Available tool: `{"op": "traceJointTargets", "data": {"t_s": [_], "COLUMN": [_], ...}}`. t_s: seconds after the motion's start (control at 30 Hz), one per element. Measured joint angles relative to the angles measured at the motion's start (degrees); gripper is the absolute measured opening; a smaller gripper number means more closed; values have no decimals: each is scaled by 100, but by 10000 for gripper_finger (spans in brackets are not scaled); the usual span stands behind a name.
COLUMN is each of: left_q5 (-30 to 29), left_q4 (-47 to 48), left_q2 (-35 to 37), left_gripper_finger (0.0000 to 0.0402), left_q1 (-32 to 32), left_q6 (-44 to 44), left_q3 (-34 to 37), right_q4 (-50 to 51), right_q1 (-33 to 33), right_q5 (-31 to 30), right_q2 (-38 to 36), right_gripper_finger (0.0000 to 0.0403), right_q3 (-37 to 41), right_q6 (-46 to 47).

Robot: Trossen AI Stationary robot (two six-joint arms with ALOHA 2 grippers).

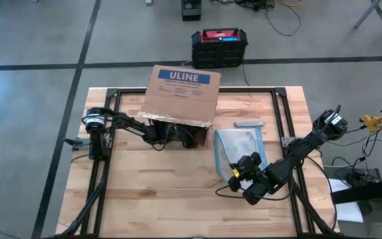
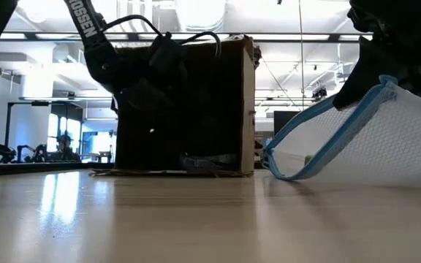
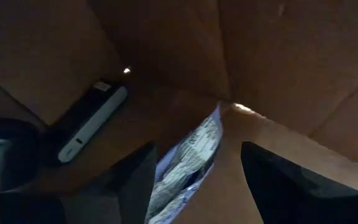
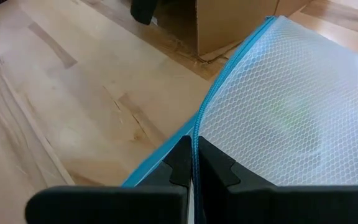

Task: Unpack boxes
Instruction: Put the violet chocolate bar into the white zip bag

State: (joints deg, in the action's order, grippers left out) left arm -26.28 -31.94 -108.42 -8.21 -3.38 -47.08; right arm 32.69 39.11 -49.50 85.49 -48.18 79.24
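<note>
- Corrugated brown cardboard makes up the box (image 1: 181, 94), the largest thing on the table (image 1: 151, 186); it is seen lying on its side at the far edge, between the two arms, with its open mouth turned toward the near side.
- "ULINE" in white on a blue label (image 1: 184, 77) can be read on the upturned face of the box; the smaller print under it and on the round stamps cannot be made out.
- "TROSSEN" lettering is partly readable on the left arm's link in the low view.
- A clear mesh pouch (image 1: 239, 149) with blue zip edging is found just right of the box, lifted at its near edge, where it is pinched between the pressed-together fingers of the right gripper (image 4: 193, 163); the pouch's long axis runs from near to far.
- The left gripper (image 3: 197, 180) is reached well inside the box's mouth, its fingers spread, so the left arm is judged far the nearer to what is left inside.
- A crumpled printed packet (image 3: 188, 165) is seen lying between the spread fingers, its long axis running away from them toward the box's back corner; its print is too dim to be read.
- A slim white and dark bar-shaped device (image 3: 94, 122) is seen lying on the box's inner wall, off to one side of the fingers and apart from the packet; no marking on it can be read.
</note>
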Motion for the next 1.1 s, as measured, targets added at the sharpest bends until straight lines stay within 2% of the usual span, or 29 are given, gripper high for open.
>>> {"op": "traceJointTargets", "data": {"t_s": [0.27,0.4,0.57,0.73,0.9,1.0,1.1], "left_q5": [3,412,634,763,800,919,766], "left_q4": [234,529,870,1165,1565,1789,1733], "left_q2": [-133,-177,-179,-148,109,435,797], "left_gripper_finger": [245,248,236,196,124,89,73], "left_q1": [-211,-291,-295,-196,142,464,743], "left_q6": [-360,-367,-133,336,676,661,280], "left_q3": [-3,-10,-27,-29,-6,14,10], "right_q4": [-2,-4,-77,-223,-254,-259,-276], "right_q1": [0,0,-2,15,113,173,190], "right_q5": [2,4,44,72,167,204,238], "right_q2": [0,25,177,280,182,164,162], "right_gripper_finger": [0,0,0,0,0,0,0], "right_q3": [0,0,0,0,0,-1,0], "right_q6": [0,13,62,104,67,44,39]}}
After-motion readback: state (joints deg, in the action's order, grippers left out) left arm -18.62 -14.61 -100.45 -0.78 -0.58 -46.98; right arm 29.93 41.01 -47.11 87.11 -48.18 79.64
